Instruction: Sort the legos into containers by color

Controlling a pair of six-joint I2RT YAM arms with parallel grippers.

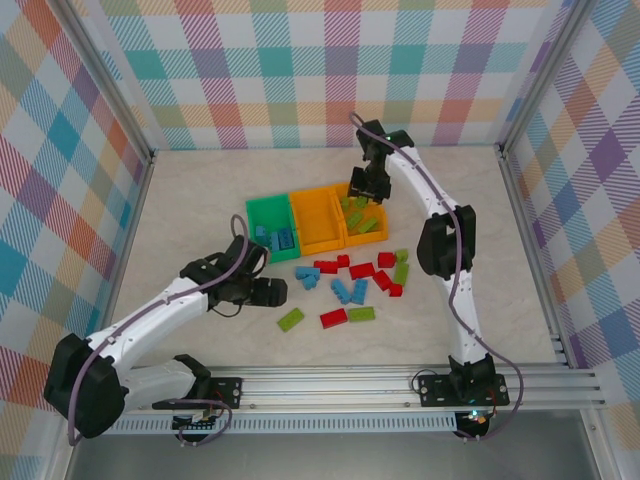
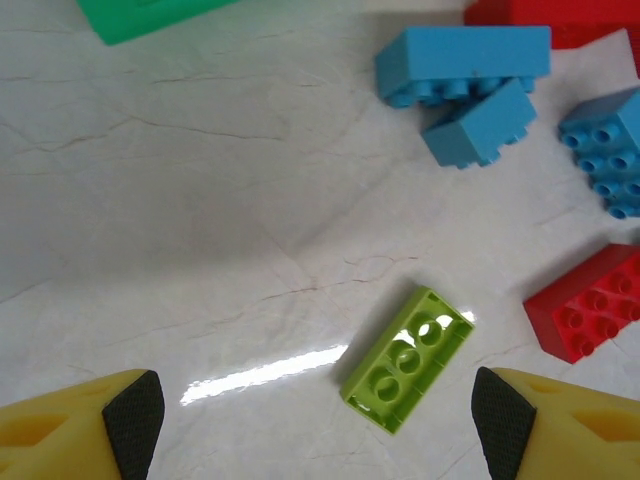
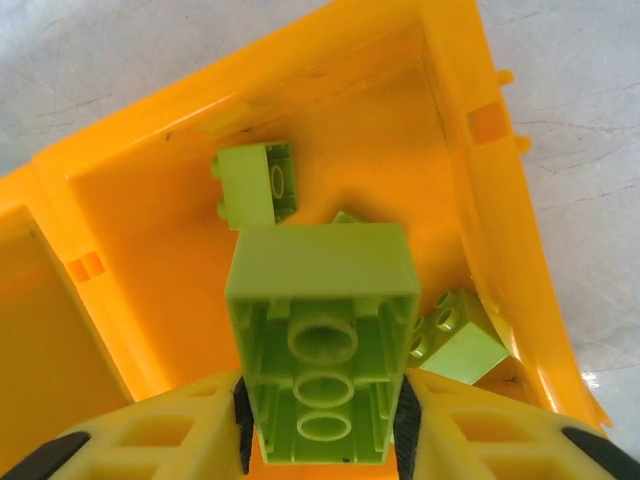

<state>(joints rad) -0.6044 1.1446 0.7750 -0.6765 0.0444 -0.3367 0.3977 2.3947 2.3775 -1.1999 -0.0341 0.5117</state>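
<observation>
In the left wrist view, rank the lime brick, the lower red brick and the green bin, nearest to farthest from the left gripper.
1. Lime brick, low centre.
2. Lower red brick, right edge.
3. Green bin, top-left corner.

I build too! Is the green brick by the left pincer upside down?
Upside down: the green brick lies flat on the table, hollow side and round tubes facing up, no studs showing.

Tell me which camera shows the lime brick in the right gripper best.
Right wrist: the lime brick sits close up, hollow underside facing the camera, in the right gripper above an orange bin. The top view shows that spot too small to make it out. The left wrist looks at another green brick.
</observation>
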